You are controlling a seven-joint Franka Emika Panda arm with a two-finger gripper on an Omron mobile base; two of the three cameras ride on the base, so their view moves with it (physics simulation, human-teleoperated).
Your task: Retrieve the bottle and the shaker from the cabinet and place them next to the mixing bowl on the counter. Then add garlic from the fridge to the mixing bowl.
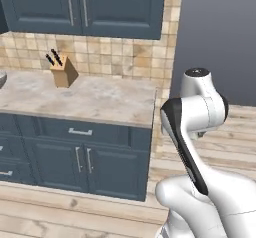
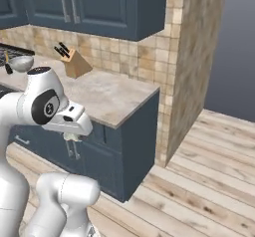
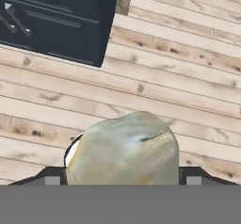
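Arm's folded up tight over the base, lower right of the left base view and lower left of the right base view. Gripper points down at the plank floor, and its jaws stand wide, clamped either side of a fat pale lump, the garlic, greenish-beige w/ a dark crease near the top. In the hand view it sits bottom centre and reaches from one dark fingertip to the other. In the right base view the gripper hangs just under the white hand, w/ a small pale bit showing there, too small to tell more. Hand's out in front of the blue base cupboards, below the level of the counter, not over it. Counter is beige marbled stone, running to a corner at centre frame in the right base view. Knife block stands on it by the tiled wall, upper left, black handles sticking up. Mixing bowl is far upper left in the right base view, grey-white, well apart from the gripper; something small & dark just beside it, can't tell what. Wall cupboards above, doors closed. Hand view upper left: dark cupboard front w/ pale bar handles.
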